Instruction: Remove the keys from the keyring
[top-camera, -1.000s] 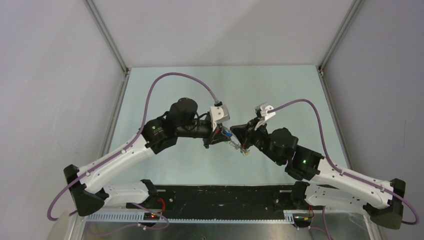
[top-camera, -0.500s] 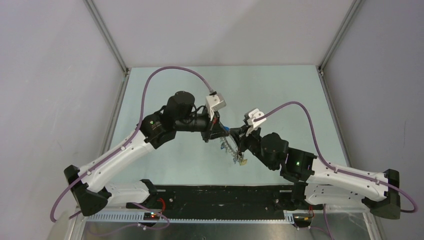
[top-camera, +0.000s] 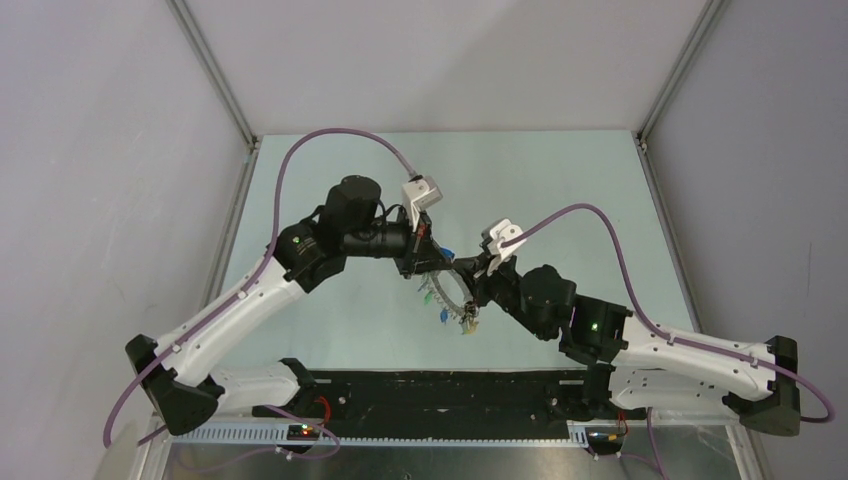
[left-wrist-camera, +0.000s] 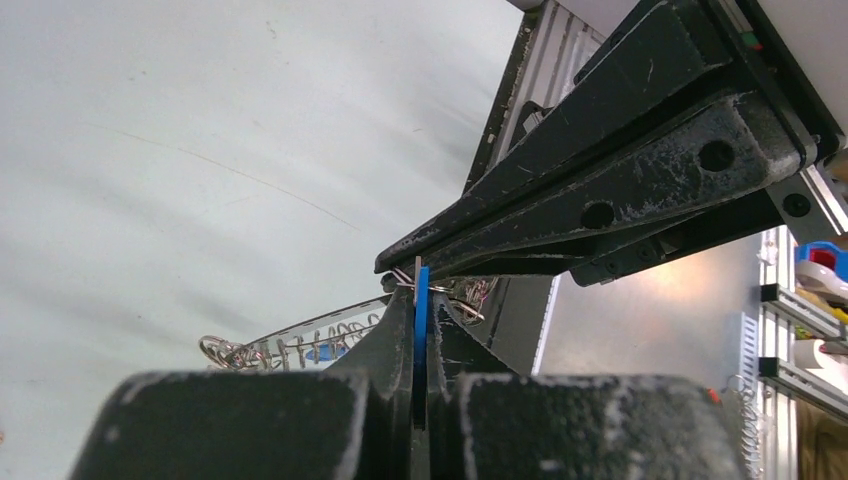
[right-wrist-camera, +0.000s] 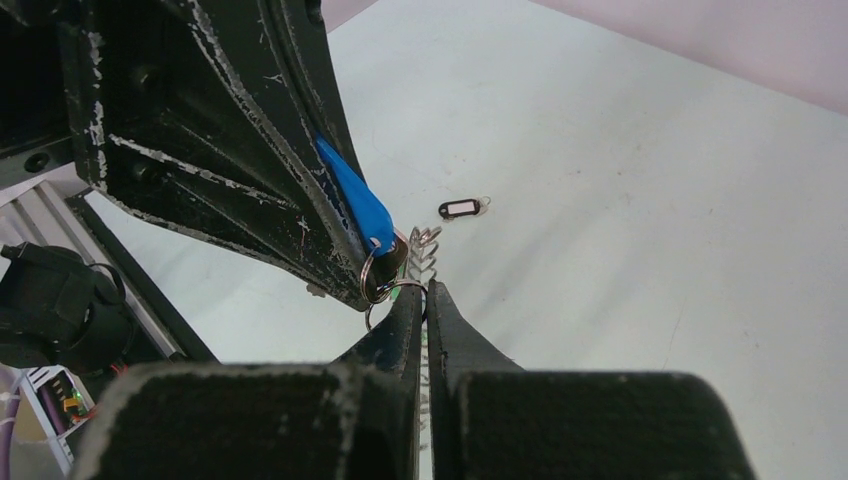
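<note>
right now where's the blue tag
In the right wrist view, the blue tag sits left of centre, pinched by the left gripper, just above the right gripper.

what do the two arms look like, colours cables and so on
The left arm and right arm match: white plastic links with black joints and bases, each showing a small green light. A purple cable loops along each arm to a white camera block at the wrist. The black tapered jaws are scuffed whitish and have round holes.

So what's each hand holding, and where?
Left hand pinches a blue plastic key tag across its flat faces; right hand seems clamped on the silver metal keyring, at its rim.
</note>
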